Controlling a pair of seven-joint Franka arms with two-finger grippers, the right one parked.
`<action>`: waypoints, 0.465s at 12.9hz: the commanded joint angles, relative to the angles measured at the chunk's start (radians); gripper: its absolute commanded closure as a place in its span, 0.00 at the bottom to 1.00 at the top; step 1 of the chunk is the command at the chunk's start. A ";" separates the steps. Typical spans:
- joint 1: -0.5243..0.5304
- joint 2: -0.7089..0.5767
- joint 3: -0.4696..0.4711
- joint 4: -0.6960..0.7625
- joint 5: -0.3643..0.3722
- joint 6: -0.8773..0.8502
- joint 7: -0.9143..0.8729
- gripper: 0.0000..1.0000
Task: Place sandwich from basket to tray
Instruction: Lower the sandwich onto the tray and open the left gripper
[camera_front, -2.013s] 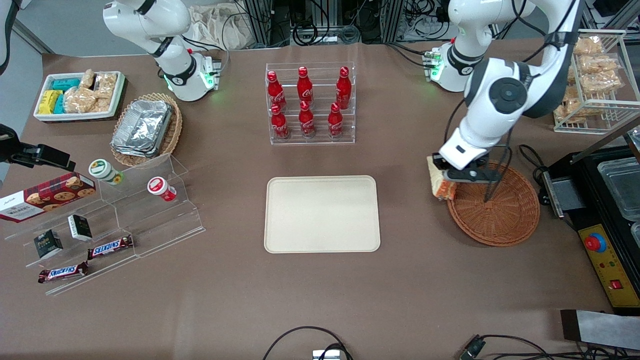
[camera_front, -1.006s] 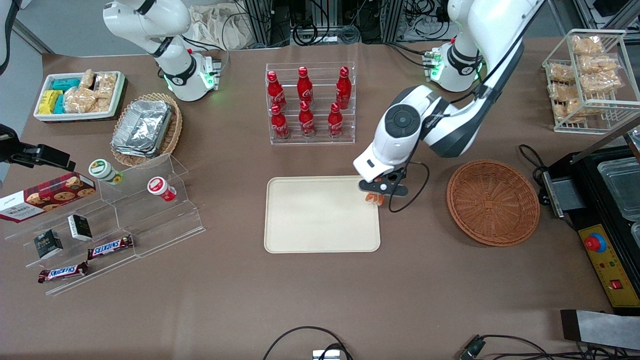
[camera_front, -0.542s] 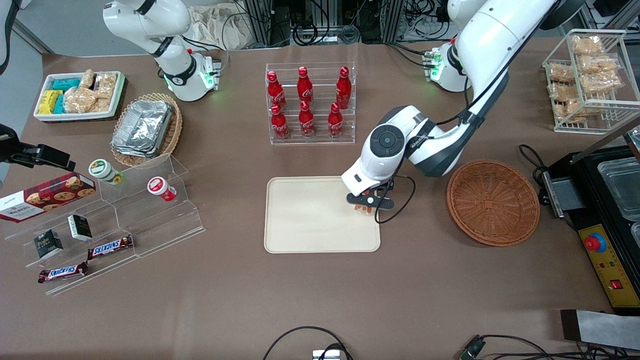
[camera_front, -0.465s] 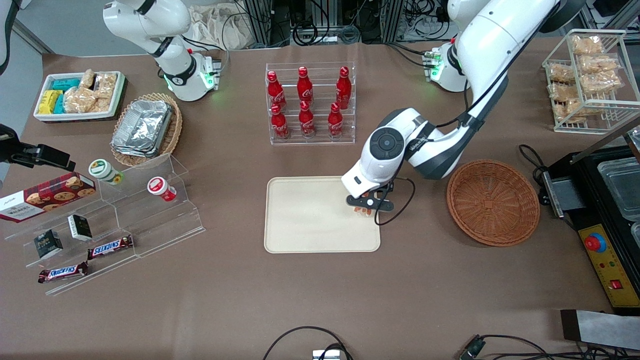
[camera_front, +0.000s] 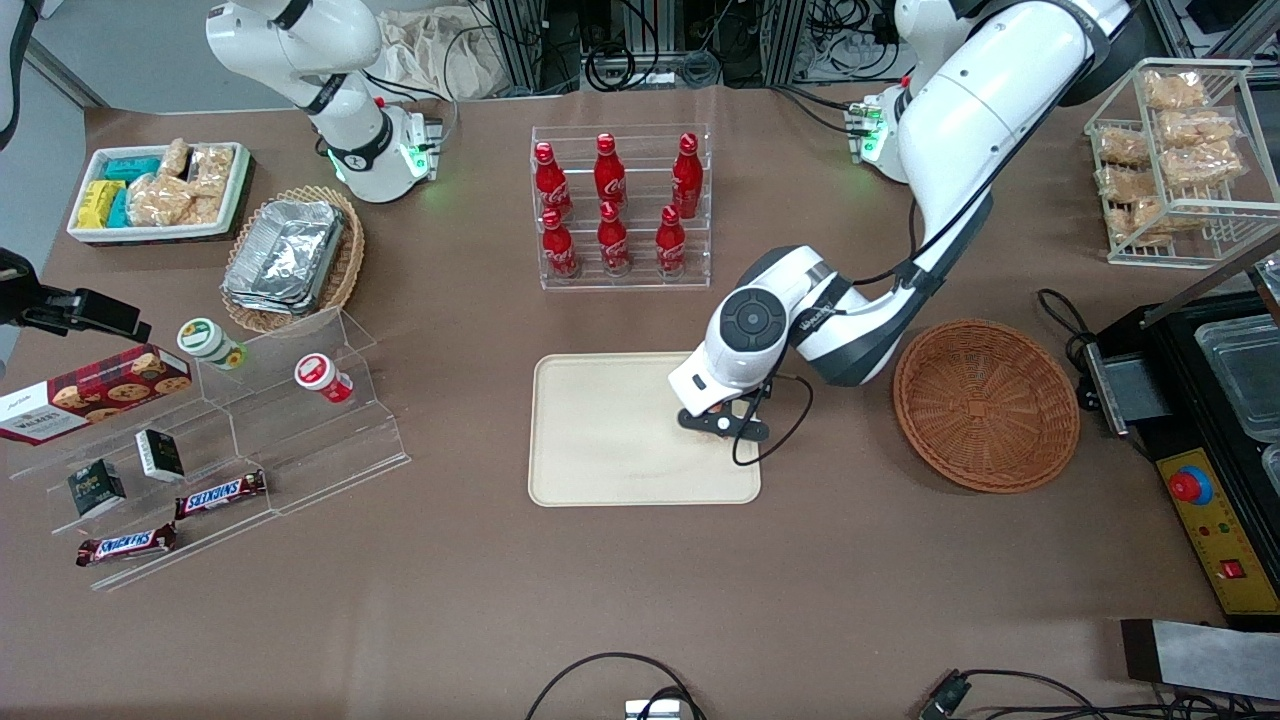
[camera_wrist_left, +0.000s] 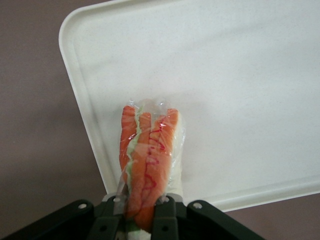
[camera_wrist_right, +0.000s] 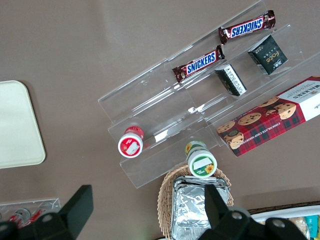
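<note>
My left gripper (camera_front: 724, 421) is low over the cream tray (camera_front: 620, 440), at the tray's end nearest the basket. It is shut on the sandwich (camera_wrist_left: 150, 155), a wrapped wedge with orange-red and green layers that hangs edge-on between the two black fingers (camera_wrist_left: 165, 206). The tip of the sandwich is over the tray (camera_wrist_left: 240, 90), close to the rim and a rounded corner. In the front view the wrist hides most of the sandwich. The reddish-brown wicker basket (camera_front: 986, 404) sits empty toward the working arm's end of the table.
A clear rack of red bottles (camera_front: 620, 205) stands farther from the front camera than the tray. Toward the parked arm's end are a stepped acrylic stand (camera_front: 300, 430) with snacks and a tan basket of foil containers (camera_front: 290, 255). A black machine (camera_front: 1210, 420) is beside the wicker basket.
The gripper has carried the sandwich out of the basket and across to the tray. Over the last half second it moved a little farther in over the tray and lower.
</note>
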 joint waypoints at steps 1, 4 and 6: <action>-0.018 0.034 0.007 0.051 0.049 -0.031 -0.030 0.82; -0.029 0.063 0.007 0.076 0.071 -0.033 -0.051 0.81; -0.075 0.065 0.049 0.086 0.068 -0.031 -0.063 0.78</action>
